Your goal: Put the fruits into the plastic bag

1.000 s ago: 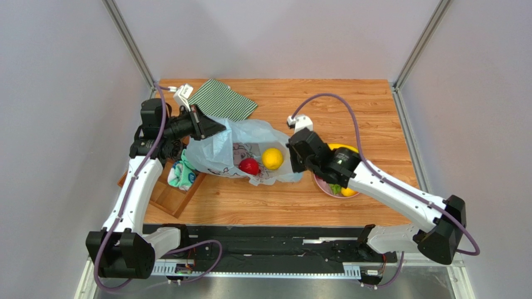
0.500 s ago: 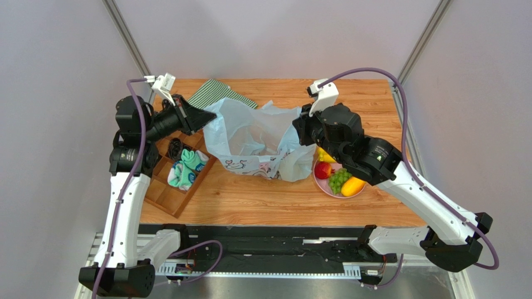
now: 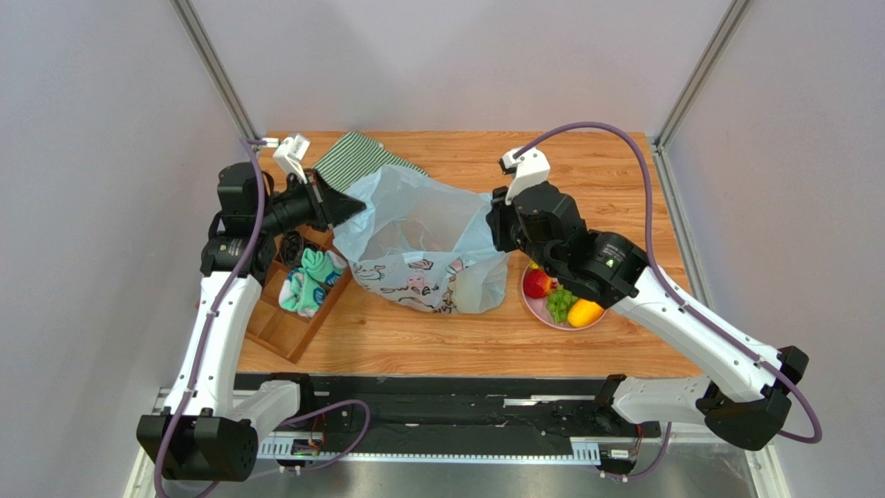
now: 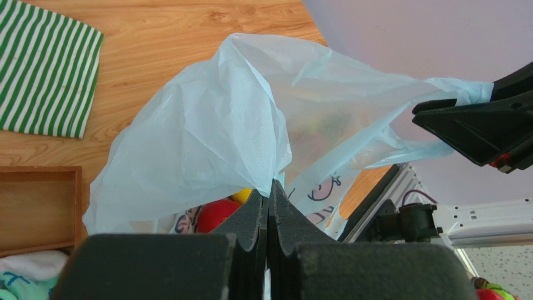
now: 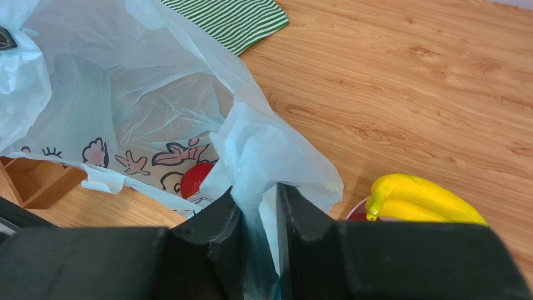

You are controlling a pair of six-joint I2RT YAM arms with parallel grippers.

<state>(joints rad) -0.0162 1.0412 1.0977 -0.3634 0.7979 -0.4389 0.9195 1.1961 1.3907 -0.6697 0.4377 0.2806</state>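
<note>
The pale-blue plastic bag (image 3: 421,244) hangs stretched between my two grippers over the table. My left gripper (image 4: 270,184) is shut on its left handle. My right gripper (image 5: 256,187) has its jaws slightly parted, with the bag's right handle lying loose between them. Inside the bag (image 4: 206,125) a red apple (image 4: 216,214) and a yellow lemon (image 4: 243,195) show through the film. On the pink plate (image 3: 540,313) to the right lie another red apple (image 3: 537,282), green grapes (image 3: 561,301) and an orange-yellow mango (image 3: 585,311). The banana (image 5: 425,200) shows beside my right fingers.
A green striped cloth (image 3: 358,156) lies at the back left, behind the bag. A wooden compartment tray (image 3: 280,327) with rolled teal-white socks (image 3: 309,285) sits under my left arm. Grey walls close in both sides.
The bag went from lying on the table to lifted, and has now come down a little. My right jaws have parted from shut; the left grip holds.
</note>
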